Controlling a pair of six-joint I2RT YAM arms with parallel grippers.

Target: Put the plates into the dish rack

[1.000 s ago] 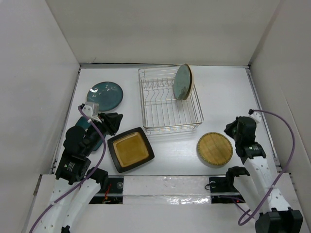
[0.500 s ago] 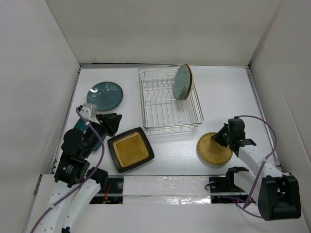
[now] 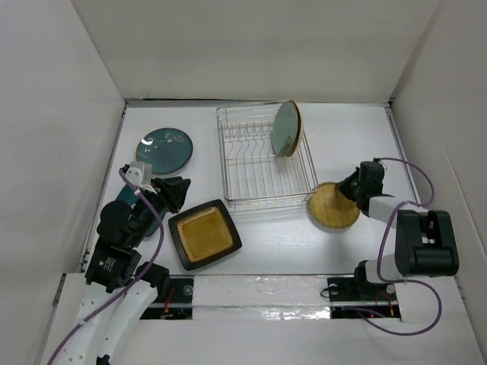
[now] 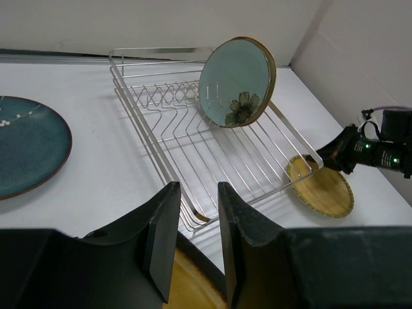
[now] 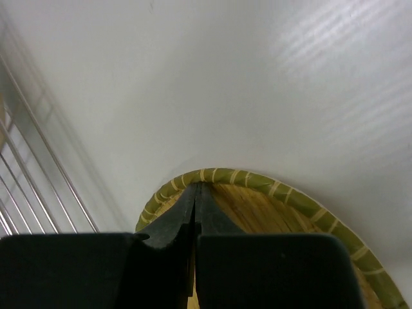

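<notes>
1. Right gripper (image 5: 195, 196) is resting shut just inside the rim of the yellow grid-patterned plate (image 3: 332, 207). In the wrist view its two fingers are pressing together with nothing between them.
2. I am seeing this plate just beside the dish rack (image 3: 270, 202), at about 4 o'clock from the rack's middle in the top view, close to its corner. The fingertips are sitting at about 12 o'clock on the plate. The plate is looking tilted, but I cannot tell whether its low edge is touching the table.
3. My left gripper (image 4: 196, 193) is hanging with its fingers spread and is holding nothing. It is above an edge of the black square plate (image 3: 204, 234), at about 8 o'clock from the rack.
4. Inside the rack, toward 1 o'clock, the pale blue flowered plate (image 3: 284, 129) is standing on edge, with the tan plate (image 3: 298, 120) right behind it. One dark teal plate (image 3: 164, 149) is lying flat at about 10 o'clock.
5. I am judging the yellow plate to be stiff, smooth and rather heavy for a small pinch. It may swing or slide between the fingers, and a knock against the wire could chip it.
6. I am thinking the rim is the only good place to hold. The fingers should be going deep over the edge, and the plate should be hanging below the grip.
</notes>
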